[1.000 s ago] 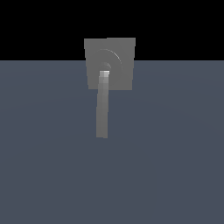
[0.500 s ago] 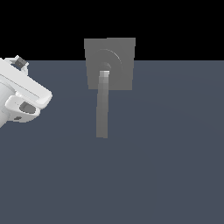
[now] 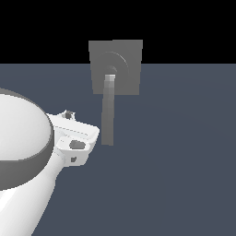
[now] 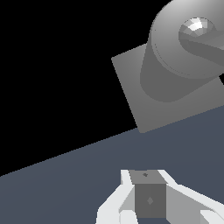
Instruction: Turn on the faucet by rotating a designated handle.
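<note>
The faucet (image 3: 125, 59) is a matte grey square plate with raised rings, standing at the far edge of the dark floor. Its handle (image 3: 109, 113), a long light-grey bar, reaches from the plate's centre toward the camera. My gripper (image 3: 87, 136) is just to the exterior view's left of the bar's free end, with a small gap between them. In the wrist view the faucet (image 4: 144, 96) fills the far side, its raised round hub large and close. There my gripper (image 4: 146, 194) shows as one joined block with no gap and nothing held.
The thick white arm (image 3: 23, 152) with its grey band fills the lower part of the exterior view's left. The dark blue-grey floor (image 3: 184, 175) stretches around the faucet, and beyond its far edge there is only black.
The arm came in from the exterior view's left and has moved right and closer, bringing the gripper beside the handle's free end. The handle has not turned.
</note>
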Robot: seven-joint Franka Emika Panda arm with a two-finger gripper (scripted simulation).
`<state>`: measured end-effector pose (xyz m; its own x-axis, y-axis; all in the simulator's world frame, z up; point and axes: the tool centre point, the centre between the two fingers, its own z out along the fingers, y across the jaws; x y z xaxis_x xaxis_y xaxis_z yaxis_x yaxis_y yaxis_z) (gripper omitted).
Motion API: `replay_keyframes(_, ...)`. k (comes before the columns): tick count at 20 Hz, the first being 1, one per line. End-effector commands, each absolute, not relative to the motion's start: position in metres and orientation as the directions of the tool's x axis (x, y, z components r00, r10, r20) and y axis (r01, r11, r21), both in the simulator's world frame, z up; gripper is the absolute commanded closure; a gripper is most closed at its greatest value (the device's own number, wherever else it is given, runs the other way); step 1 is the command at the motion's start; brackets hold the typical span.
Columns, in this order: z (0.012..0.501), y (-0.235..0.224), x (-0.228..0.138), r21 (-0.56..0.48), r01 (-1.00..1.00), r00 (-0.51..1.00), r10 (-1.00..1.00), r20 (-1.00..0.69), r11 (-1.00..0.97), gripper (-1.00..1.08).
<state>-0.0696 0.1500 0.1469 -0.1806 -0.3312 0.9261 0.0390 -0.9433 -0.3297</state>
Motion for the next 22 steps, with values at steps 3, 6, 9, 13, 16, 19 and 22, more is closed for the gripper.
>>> replay_keyframes(3,0.108,0.112,-0.077,-0.139,-0.049,-0.091,-0.135,0.987,-0.989,1.08)
replay_keyframes(6,0.092,0.093,-0.082,-0.051,-0.081,-0.045,-0.047,0.998,-0.995,1.08)
replay_keyframes(9,0.082,0.081,-0.086,0.007,-0.099,-0.012,0.009,1.0,-0.995,1.08)
replay_keyframes(13,0.077,0.075,-0.088,0.036,-0.107,0.004,0.035,0.999,-0.994,1.08)
replay_keyframes(16,0.077,0.075,-0.088,0.036,-0.107,0.004,0.035,0.999,-0.994,1.08)
replay_keyframes(19,0.078,0.068,-0.088,0.033,-0.107,0.002,0.033,0.999,-0.994,1.08)
replay_keyframes(22,0.08,0.057,-0.09,0.034,-0.107,0.003,0.033,0.999,-0.994,1.08)
